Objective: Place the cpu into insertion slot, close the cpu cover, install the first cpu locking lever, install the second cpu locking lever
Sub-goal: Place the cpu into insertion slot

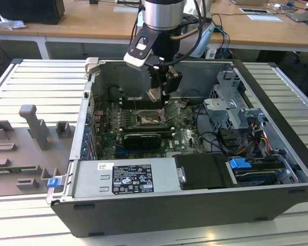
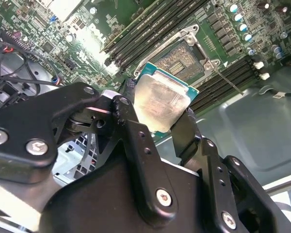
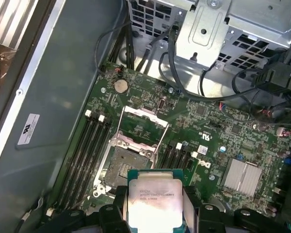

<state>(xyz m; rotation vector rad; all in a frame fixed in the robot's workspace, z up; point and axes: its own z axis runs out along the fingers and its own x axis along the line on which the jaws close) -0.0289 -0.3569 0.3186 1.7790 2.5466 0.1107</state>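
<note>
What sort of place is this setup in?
Likely a robotics lab or workshop: open black computer case on a ribbed metal table, wooden desks behind, gripper holding the silvery square cpu.

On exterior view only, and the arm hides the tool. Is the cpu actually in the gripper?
Observer: Yes. In the second wrist view the cpu is clamped edge to edge by the gripper, metal face toward the camera.
Operator: Slot empty?
Observer: Empty. In the first wrist view the insertion slot has nothing seated in it, and the cpu is apart from it.
Operator: Cover?
Observer: Open. The cpu cover is hinged back off the slot, which lies uncovered.
</note>
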